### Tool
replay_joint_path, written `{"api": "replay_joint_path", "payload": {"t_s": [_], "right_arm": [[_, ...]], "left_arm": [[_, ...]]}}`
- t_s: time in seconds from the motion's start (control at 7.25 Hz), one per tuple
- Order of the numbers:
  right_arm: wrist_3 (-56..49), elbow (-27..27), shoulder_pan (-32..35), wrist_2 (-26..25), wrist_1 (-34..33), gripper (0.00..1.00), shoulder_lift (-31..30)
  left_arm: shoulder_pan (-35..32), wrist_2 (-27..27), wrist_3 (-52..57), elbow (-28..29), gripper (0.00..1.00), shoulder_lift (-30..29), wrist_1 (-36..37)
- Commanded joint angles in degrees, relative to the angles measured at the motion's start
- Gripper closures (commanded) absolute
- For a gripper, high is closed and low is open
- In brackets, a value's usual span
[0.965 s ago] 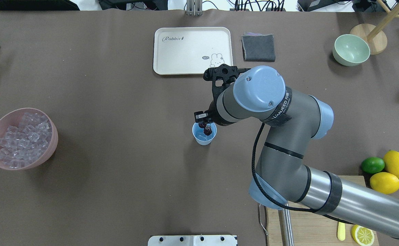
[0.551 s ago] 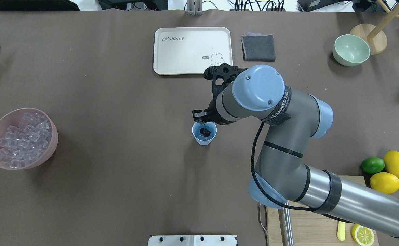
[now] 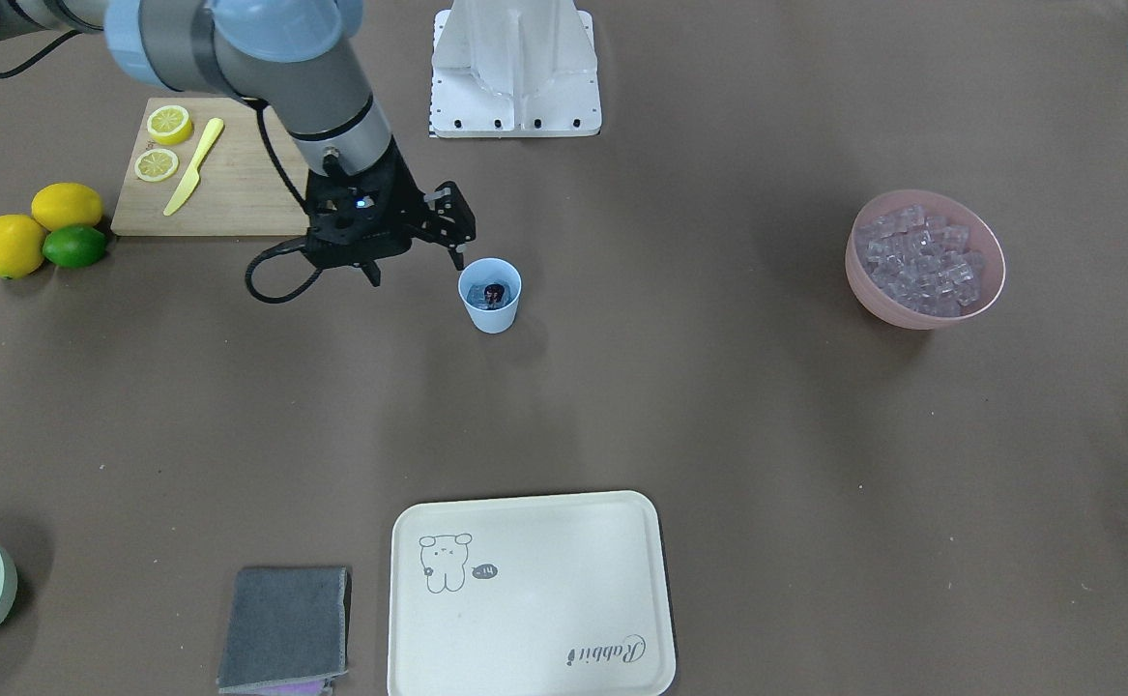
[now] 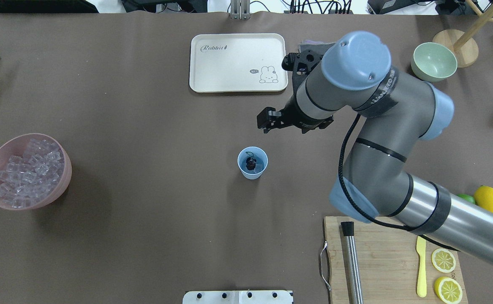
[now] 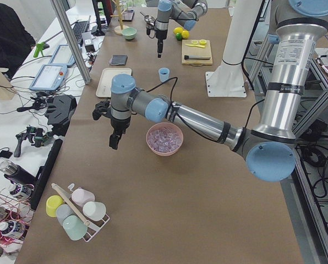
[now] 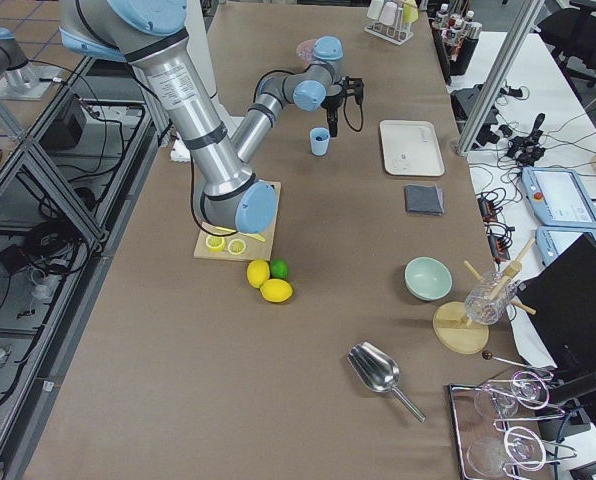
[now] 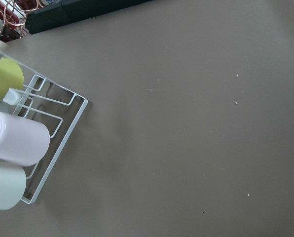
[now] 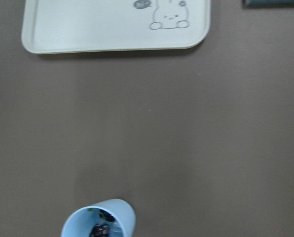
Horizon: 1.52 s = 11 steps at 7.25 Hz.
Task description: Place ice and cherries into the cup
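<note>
Worktop (image 4: 145, 126), brown and broad, carries everything. The right arm (image 4: 356, 80) reaches over its middle, and the left arm (image 5: 197, 118) hangs above the far end beside the pink bowl (image 4: 62, 188).

That bowl is heaped with ice (image 4: 26, 173), clear small cubes lying loose on one another. The right gripper (image 3: 414, 266) hovers just beside the cup (image 4: 252, 175), off its rim and touching nothing, its fingers spread apart and empty. The left gripper (image 5: 115, 142) points down near the pink bowl. Its fingers are apart.

The cup stands upright at mid-table, well apart from the bowl. It looks like thin, light plastic, so a sideways nudge would probably tip or slide it; any hold belongs low on the wall. Inside it a few cubes show pale under the cherries (image 4: 251, 164), which rest on top near the centre.

Both ingredients are in, so the task looks close to done. If more ice is wanted, the cubes are likely hard and slick and may squirt from a pinch; grip one squarely across flat faces. The cherries seem smooth and small, best taken across both fruits.
</note>
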Motion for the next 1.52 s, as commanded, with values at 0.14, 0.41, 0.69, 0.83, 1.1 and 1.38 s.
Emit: {"api": "replay_joint_path", "payload": {"t_s": [0.14,0.41,0.69,0.83,1.1,1.38], "right_arm": [[-23.62,5.01,15.46,10.05,-5.29,0.00,-16.26],[-39.73,1.43,28.19,18.38,-5.38,0.00,-24.10],[-50.57,-3.68,38.85,20.71,-5.90,0.00,-29.38],[-53.47,-5.70,41.93,20.19,-5.99,0.00,-31.41],[-61.55,-7.39,47.39,19.74,-6.08,0.00,-36.33],[-65.10,-7.92,51.09,19.83,-6.00,0.00,-39.15]], "left_arm": [[-4.46,-1.86,3.74,-1.08,0.02,6.91,0.13],[-5.87,-1.86,3.74,-0.03,0.02,8.50,0.23],[-7.20,-1.86,3.74,2.96,0.02,8.68,-0.21],[-7.11,-1.86,3.74,4.19,0.02,8.50,-0.39],[-7.20,-1.86,3.83,4.38,0.02,8.50,-0.48],[-7.20,-1.95,3.74,4.11,0.02,8.59,-0.48]]}}
